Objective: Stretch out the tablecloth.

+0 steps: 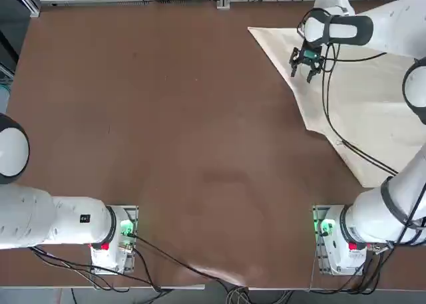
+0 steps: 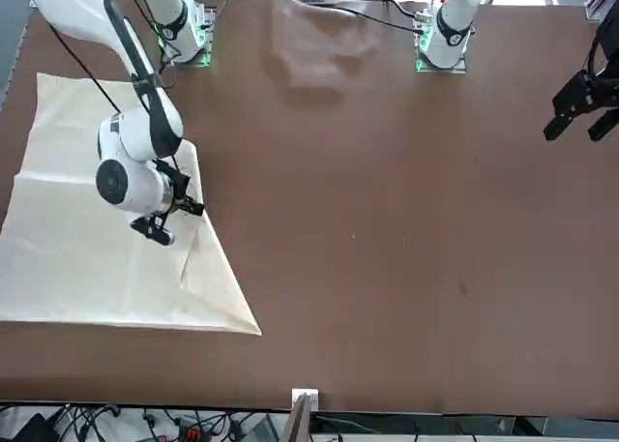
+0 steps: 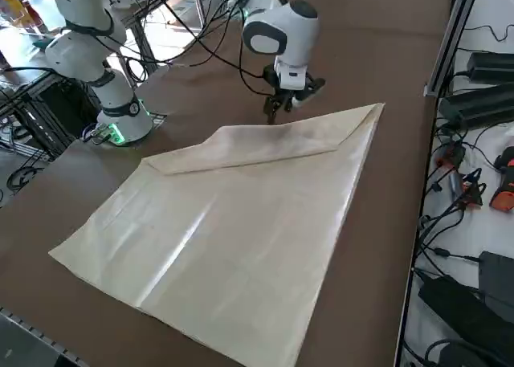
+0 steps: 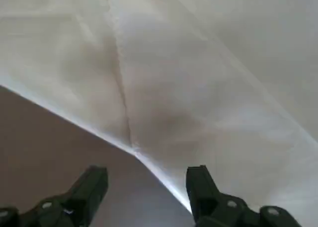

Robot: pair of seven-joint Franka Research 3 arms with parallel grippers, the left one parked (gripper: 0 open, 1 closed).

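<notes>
From overhead, bare brown surface [image 1: 166,118] gives way to the tablecloth [image 1: 373,111] at the far right, one side folded over. The right gripper [image 1: 305,63] hovers above that fold; the wrist view shows its fingers [image 4: 201,187] spread, holding nothing.

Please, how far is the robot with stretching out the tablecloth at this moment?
Done: nothing visible; the tablecloth has a flap folded back over itself along its inner edge, a triangle in the top view. In hand: the right gripper, open and empty, hangs above that folded flap near its edge beside the brown table. Left: gripping the flap, pulling it across the table and laying the cloth flat.
</notes>
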